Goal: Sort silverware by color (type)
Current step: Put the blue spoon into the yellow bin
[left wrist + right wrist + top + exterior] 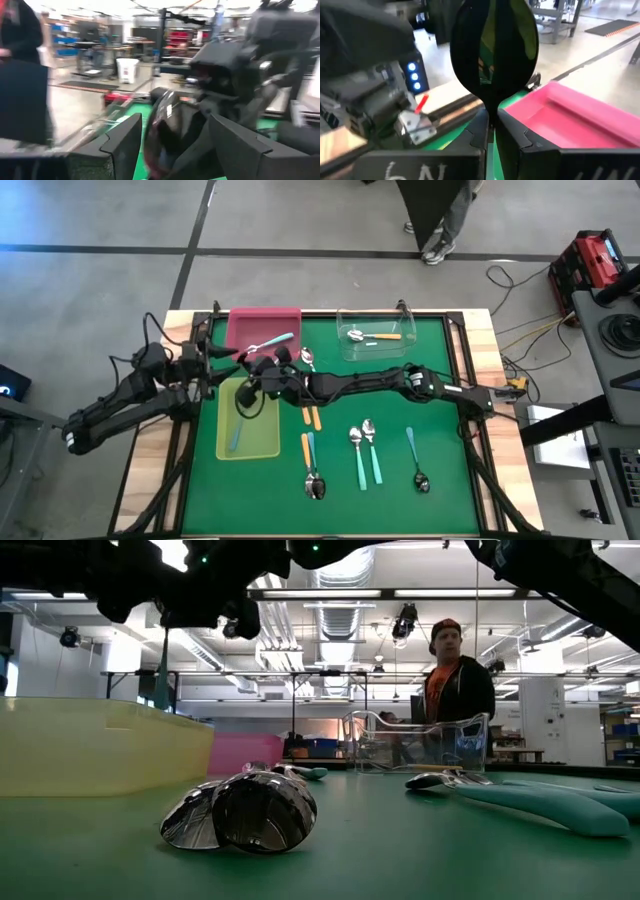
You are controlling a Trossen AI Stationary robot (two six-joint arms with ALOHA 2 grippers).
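My right gripper [492, 132] reaches across the table to above the yellow-green tray [262, 442] and is shut on a spoon whose shiny bowl [494, 45] stands up above its fingers. My left gripper [180, 145] faces it, open. Its fingers stand on either side of that same bowl [162, 125] without touching it. The spoon's handle hangs down below the right fingers. A teal spoon [236, 435] lies in the yellow-green tray, a light-blue one [272, 341] in the pink tray [285, 317], and an orange one [378, 336] in the clear tray [432, 345]. My right gripper pinches the spoon at its narrow neck [492, 107], just below the bowl, between its two fingers. The fingers lie level, pointing toward the table's left side, and cross the spoon. The spoon stands upright, bowl up, lifted clear of the table and trays.
Several loose spoons lie on the green mat: orange [313, 417], orange and teal together [310, 462], and teal [358, 455], [373, 448], [414, 456]. Another lies near the pink tray [308, 358]. A person [455, 680] stands beyond the table's far edge.
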